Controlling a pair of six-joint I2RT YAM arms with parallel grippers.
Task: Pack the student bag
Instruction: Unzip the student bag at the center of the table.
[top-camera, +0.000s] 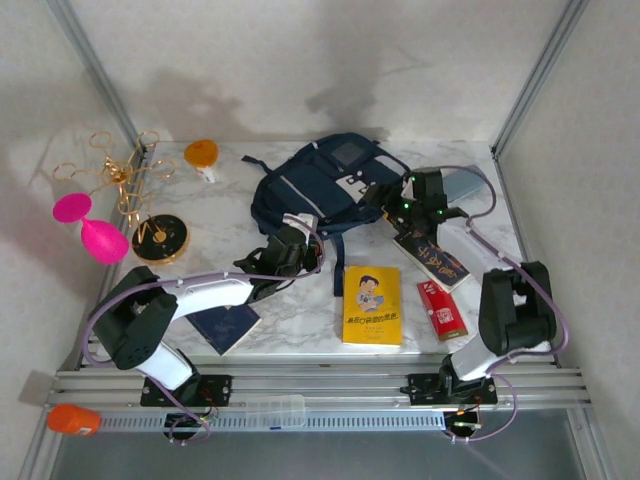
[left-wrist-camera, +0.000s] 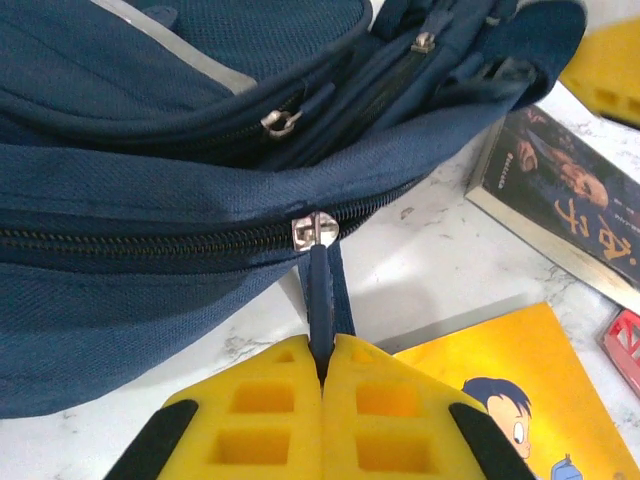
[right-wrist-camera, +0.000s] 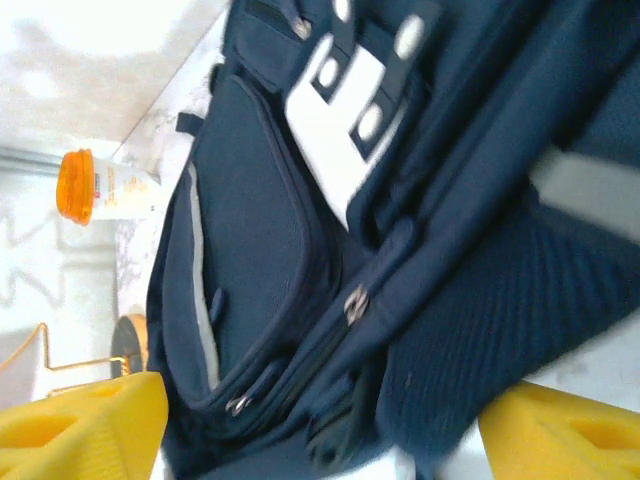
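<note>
Rail (top-camera: 320, 385) and arm bases (top-camera: 180, 385) sit nearest; up the desk (top-camera: 300, 310) the student bag (top-camera: 310, 185) lies crosswise, both arms at it. Left wrist: left tool (left-wrist-camera: 322, 350) clamps the zip pull (left-wrist-camera: 322, 285), zip (left-wrist-camera: 150, 245) running sideways just ahead. Right wrist: right tool (right-wrist-camera: 320, 425) gapes wide, empty, bag straight ahead.

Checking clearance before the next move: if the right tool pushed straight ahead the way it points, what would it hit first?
Most likely the student bag: its navy fabric lies directly ahead of the open right tool. How close it is cannot be judged well from this view.
</note>
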